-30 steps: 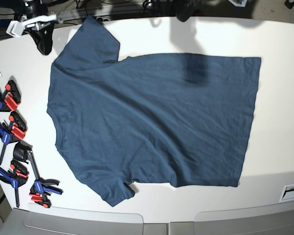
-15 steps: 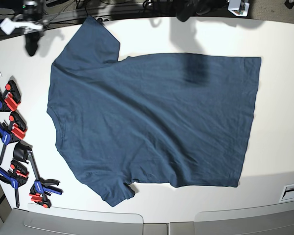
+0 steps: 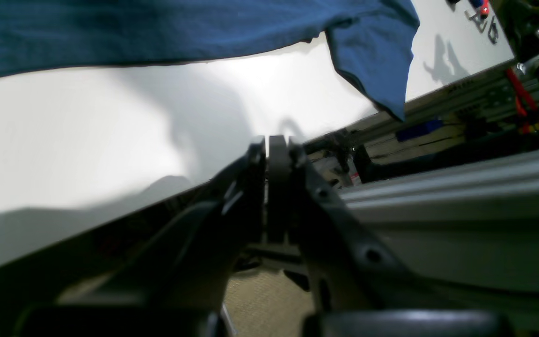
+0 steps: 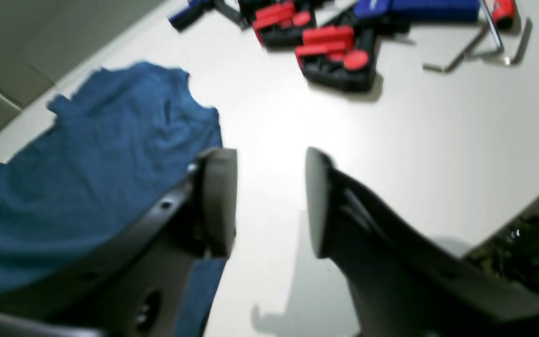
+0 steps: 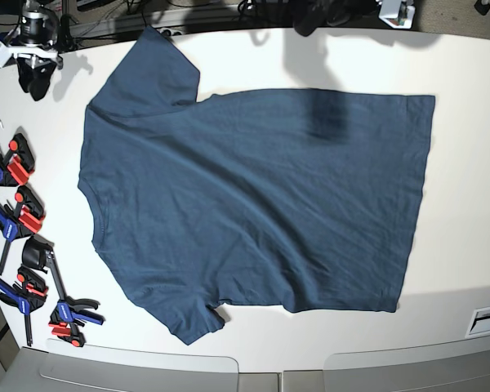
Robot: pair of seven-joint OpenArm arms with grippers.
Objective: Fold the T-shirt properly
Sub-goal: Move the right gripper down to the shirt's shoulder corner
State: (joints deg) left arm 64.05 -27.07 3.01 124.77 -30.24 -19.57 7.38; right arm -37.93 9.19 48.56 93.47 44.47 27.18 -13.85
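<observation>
A: Your right gripper (image 4: 269,201) has its jaws parted now, nothing between them, over bare white table (image 4: 438,140). A second ago it hung closer to the sleeve; it has since pulled toward the table's far corner (image 5: 34,73).

B: And the left?

A: Your left gripper (image 3: 276,154) is pressed closed on nothing, at the table edge.

B: The T-shirt?

A: The T-shirt (image 5: 253,204) lies flat and spread out, unmoved since then. The clamps (image 5: 20,212) beside its collar haven't shifted.
</observation>
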